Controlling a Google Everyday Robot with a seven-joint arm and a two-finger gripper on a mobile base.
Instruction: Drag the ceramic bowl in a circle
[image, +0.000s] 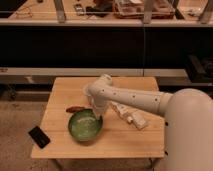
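Note:
The ceramic bowl (84, 127), wide, shallow and glossy green with pale glints inside, sits on the wooden table (125, 142) near its front left. My gripper (95, 115) reaches down from the white arm (135, 100) and meets the bowl's far right rim. The arm's wrist hides the contact point. A small whitish cup (87, 91) peeks out just behind the arm.
A brown object (75, 108) lies just behind the bowl to its left. A black phone (39, 136) lies at the table's front left corner. A white packet (132, 118) lies right of the bowl. Dark shelving stands behind the table.

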